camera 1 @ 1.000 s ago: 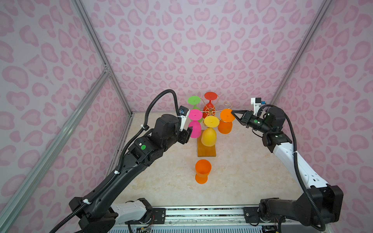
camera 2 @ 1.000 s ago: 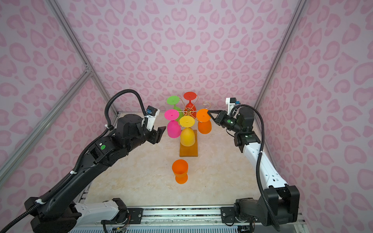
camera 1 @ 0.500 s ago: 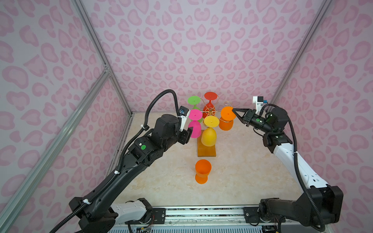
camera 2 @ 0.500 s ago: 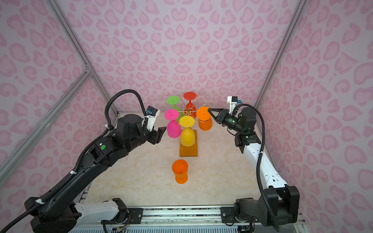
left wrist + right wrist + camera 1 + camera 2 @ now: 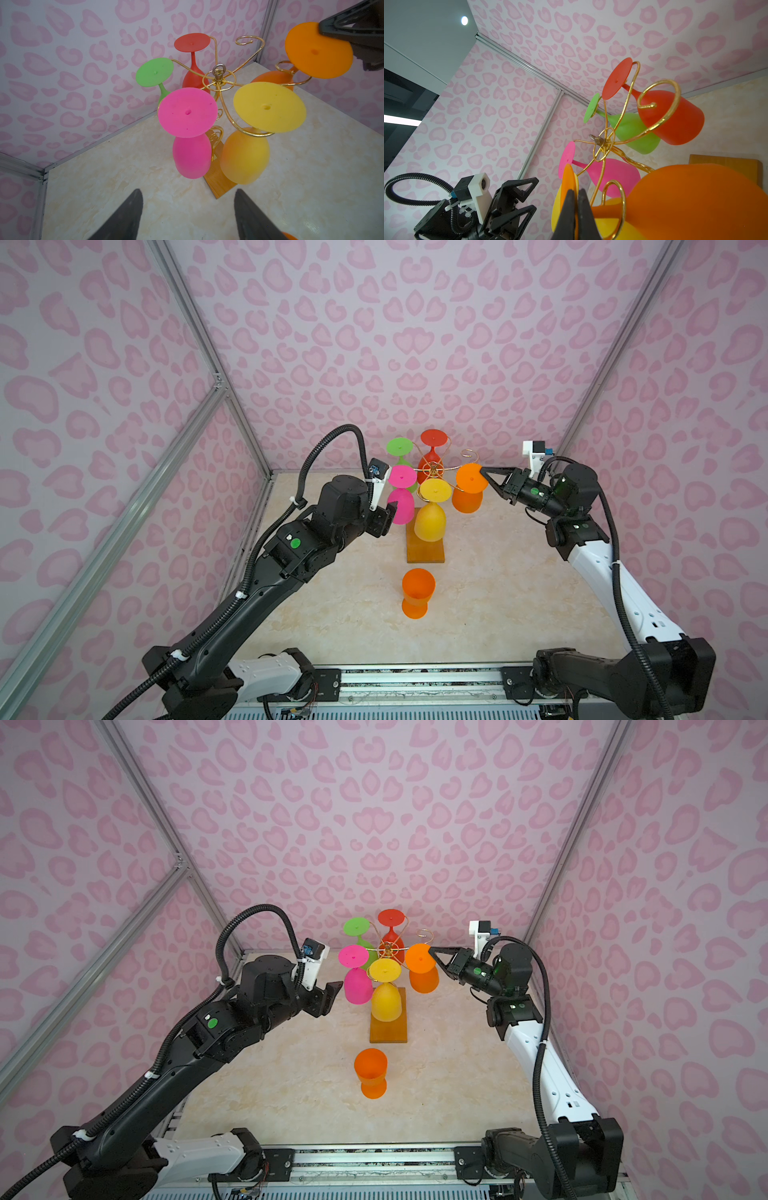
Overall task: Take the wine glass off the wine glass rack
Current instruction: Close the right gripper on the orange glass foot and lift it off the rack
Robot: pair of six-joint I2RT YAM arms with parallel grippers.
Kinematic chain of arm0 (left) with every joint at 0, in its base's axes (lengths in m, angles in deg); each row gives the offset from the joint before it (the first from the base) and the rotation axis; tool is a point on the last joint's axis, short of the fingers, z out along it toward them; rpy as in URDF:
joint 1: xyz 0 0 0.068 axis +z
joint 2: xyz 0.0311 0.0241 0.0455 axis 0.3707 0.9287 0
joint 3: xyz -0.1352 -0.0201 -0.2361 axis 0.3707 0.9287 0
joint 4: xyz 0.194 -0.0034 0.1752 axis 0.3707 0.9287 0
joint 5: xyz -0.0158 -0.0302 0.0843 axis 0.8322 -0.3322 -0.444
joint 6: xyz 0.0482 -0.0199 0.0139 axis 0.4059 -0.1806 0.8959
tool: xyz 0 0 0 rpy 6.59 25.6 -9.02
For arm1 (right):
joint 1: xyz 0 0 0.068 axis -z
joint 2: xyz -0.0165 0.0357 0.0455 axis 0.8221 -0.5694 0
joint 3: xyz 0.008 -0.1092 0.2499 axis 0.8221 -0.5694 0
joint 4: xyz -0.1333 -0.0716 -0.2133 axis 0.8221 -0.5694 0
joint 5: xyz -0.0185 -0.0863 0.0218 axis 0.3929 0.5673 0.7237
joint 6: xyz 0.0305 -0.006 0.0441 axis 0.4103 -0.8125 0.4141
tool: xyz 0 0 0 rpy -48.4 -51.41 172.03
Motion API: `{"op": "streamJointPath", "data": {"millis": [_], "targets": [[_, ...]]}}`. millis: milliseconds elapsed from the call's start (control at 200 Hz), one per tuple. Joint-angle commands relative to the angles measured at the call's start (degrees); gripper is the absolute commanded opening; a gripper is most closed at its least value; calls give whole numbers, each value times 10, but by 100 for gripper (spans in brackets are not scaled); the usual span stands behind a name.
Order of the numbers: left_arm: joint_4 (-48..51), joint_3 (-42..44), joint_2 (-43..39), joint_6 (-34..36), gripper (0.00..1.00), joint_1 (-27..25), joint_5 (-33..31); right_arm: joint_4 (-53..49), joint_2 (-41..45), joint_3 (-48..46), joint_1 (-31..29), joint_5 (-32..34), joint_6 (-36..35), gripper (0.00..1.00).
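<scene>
The wine glass rack [image 5: 433, 467] [image 5: 387, 947] is a gold wire stand on an amber wooden base [image 5: 424, 551], at mid-table in both top views. Green, red, pink, yellow and orange glasses hang upside down from its arms. My right gripper [image 5: 483, 477] [image 5: 576, 192] is shut on the rim of the orange wine glass's foot [image 5: 569, 176]. That glass's stem still sits inside a gold curl [image 5: 613, 197]. My left gripper [image 5: 384, 519] [image 5: 188, 191] is open and empty, beside the pink glass [image 5: 191, 158] without touching it.
A second orange glass [image 5: 417, 591] [image 5: 371, 1071] stands upright on the marble tabletop in front of the rack's base. One curled arm [image 5: 468, 455] at the back right carries nothing. Pink patterned walls close in on three sides.
The right wrist has drawn back slightly to the right, and the orange glass's foot has hardly shifted. The left arm has stayed in place.
</scene>
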Motion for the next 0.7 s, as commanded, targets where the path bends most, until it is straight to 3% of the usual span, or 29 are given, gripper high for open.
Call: {"op": "streamJointPath", "data": {"millis": [0,295,520,695], "targets": [[-22,6,-1,1,72,1,-1,-15,8,-10,-2,-4,-20,0],[-34,9,5,-5,73,3,-27,-10,17,-19,-15,3,-18,0],[-56,27,-8,-8,90,3,-22,-8,5,-3,-21,6,-19,0],[-65,36,-17,-7,92,4,-19,-1,-13,14,-28,7,-16,0]]}}
